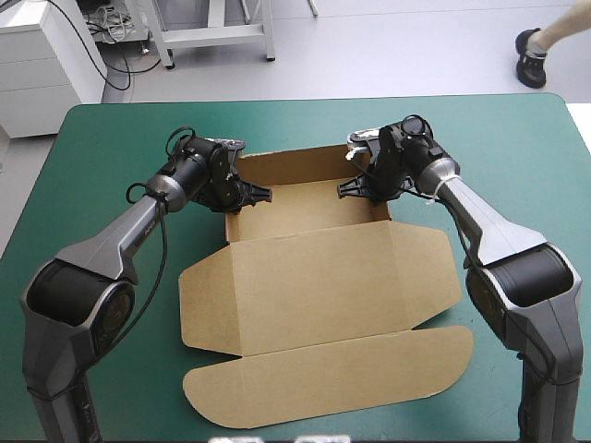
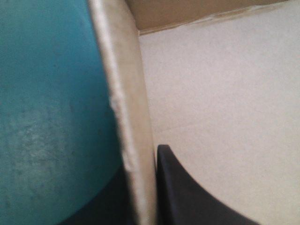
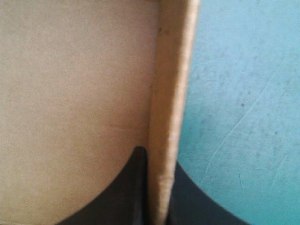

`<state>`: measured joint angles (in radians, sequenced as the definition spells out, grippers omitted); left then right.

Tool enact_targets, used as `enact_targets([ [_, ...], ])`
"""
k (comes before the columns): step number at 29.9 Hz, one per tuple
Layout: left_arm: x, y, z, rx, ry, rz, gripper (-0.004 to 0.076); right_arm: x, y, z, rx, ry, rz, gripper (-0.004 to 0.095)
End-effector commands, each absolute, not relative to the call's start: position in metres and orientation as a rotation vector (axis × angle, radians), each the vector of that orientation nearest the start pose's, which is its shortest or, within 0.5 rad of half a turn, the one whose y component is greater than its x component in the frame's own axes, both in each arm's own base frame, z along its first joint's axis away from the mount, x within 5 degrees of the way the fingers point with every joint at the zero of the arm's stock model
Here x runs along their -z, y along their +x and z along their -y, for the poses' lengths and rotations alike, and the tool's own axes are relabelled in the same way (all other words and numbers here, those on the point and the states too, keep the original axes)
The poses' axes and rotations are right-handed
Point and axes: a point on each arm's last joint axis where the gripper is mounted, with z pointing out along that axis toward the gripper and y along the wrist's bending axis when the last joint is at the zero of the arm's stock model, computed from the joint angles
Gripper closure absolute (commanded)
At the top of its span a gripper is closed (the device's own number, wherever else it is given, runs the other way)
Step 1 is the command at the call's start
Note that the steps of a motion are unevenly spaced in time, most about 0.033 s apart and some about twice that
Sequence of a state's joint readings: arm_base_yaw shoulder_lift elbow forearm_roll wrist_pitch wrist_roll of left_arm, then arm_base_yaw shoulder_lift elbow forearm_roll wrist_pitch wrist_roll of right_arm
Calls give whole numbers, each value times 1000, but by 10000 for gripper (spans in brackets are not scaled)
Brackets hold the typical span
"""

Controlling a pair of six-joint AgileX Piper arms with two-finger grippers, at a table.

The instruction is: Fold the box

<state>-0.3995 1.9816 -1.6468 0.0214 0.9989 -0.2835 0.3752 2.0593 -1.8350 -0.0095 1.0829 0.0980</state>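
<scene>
**High view.** Box (image 1: 314,210) sits mid-worktop (image 1: 102,138), tray part toward the far edge. Back wall and both side walls are up. Lid (image 1: 342,286) lies flat on the teal-green cover toward the near edge, with the rounded flap beyond it also flat. Left gripper (image 1: 251,195) is at the left wall (image 1: 228,217) and right gripper (image 1: 353,187) at the right wall (image 1: 385,205), both reaching in over the tray.

**Left wrist view.** The wall's top edge runs straight between the black fingers (image 2: 187,197), one inside the tray, the other outside over the cover. They are all but closed, w/ the board pinched between them. Tray floor and back-wall corner are visible ahead.

**Right wrist view.** Same arrangement in mirror. The fingers (image 3: 117,197) straddle the right wall, nearly closed and clamping it, w/ the cover on the outer side.

**Progress (judgement).** Approx. mid-task.
- Done: tray formed, walls raised.
- Cannot tell whether the side walls are fully tucked and would hold w/o the grip.
- Left: firm up both walls. The lid and flap are not yet dealt with.
</scene>
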Motion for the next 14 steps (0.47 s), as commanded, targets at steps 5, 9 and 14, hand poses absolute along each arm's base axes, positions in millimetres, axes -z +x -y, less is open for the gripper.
enact_targets([
  [5, -251, 385, 178, 190, 382, -2778, 551, -286, 431, -170, -152, -432, -2563, 759],
  [9, -273, 383, 176, 196, 380, -2754, 384, -306, 432, -171, -165, -407, -2538, 529],
  [14, -307, 379, 173, 181, 387, -2722, 309, -339, 428, -169, -170, -404, -2519, 409],
])
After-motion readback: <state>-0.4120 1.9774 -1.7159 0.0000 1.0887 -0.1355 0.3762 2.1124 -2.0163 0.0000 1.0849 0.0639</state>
